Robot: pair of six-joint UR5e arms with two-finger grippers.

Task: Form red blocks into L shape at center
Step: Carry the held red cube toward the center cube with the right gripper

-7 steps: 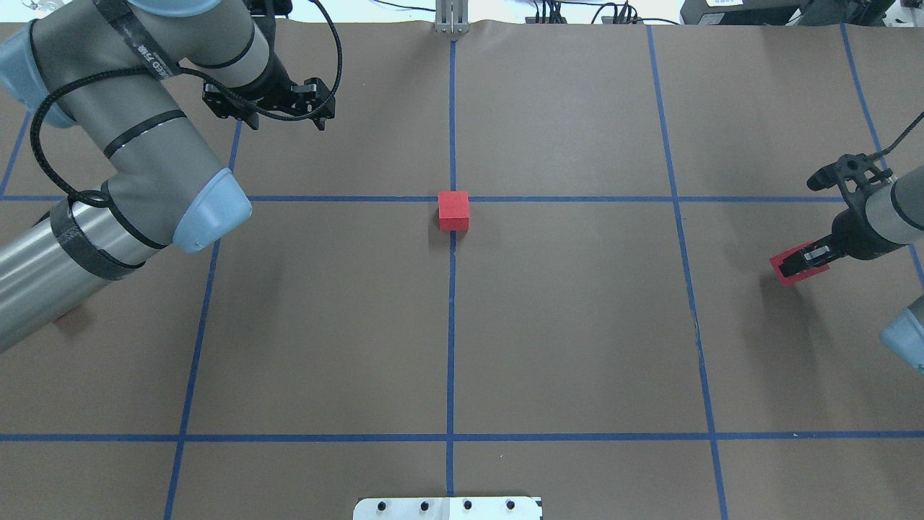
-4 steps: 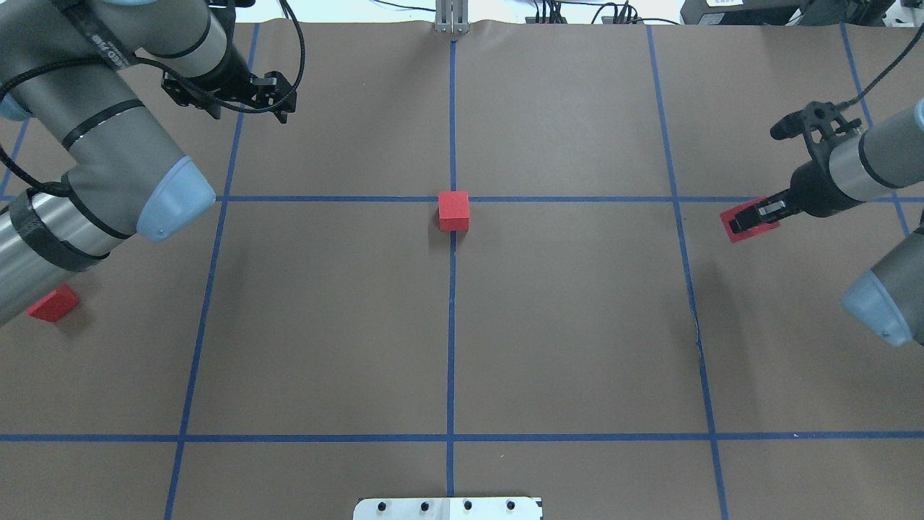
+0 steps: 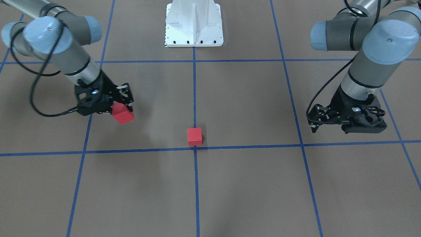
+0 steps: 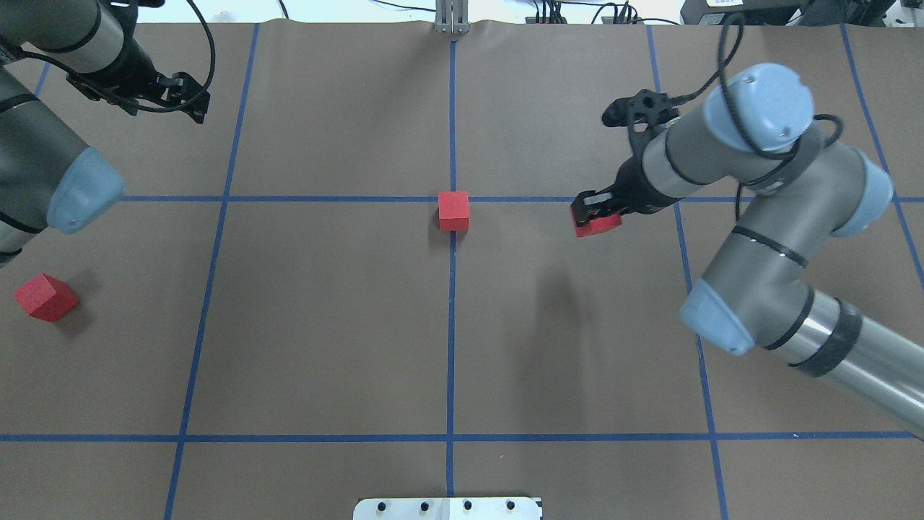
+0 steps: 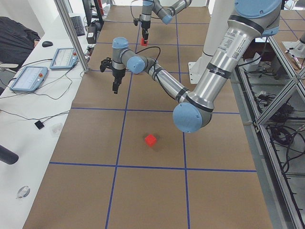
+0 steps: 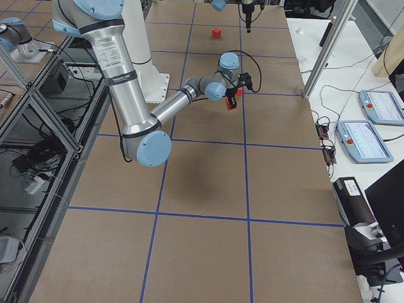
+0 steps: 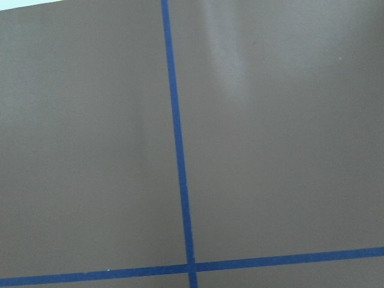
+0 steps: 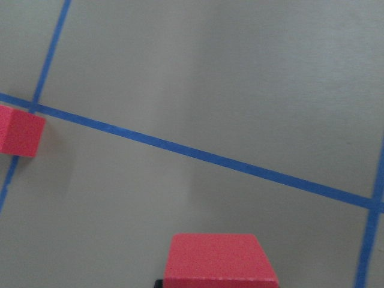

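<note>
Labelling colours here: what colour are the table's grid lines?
Blue; the grid lines show best in the overhead exterior view.

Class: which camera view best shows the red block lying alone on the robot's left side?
Overhead exterior: the lone red block appears largest there, unobstructed, three faces visible. Exterior left shows it whole but smaller; exterior right shows it small and distant; the remaining views miss it.

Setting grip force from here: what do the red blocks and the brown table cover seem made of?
Red blocks: matte, no shine, crisp edges; perhaps painted wood or dense foam, cannot tell which. Table cover: looks like brown paper, dull, with only soft glare.
</note>
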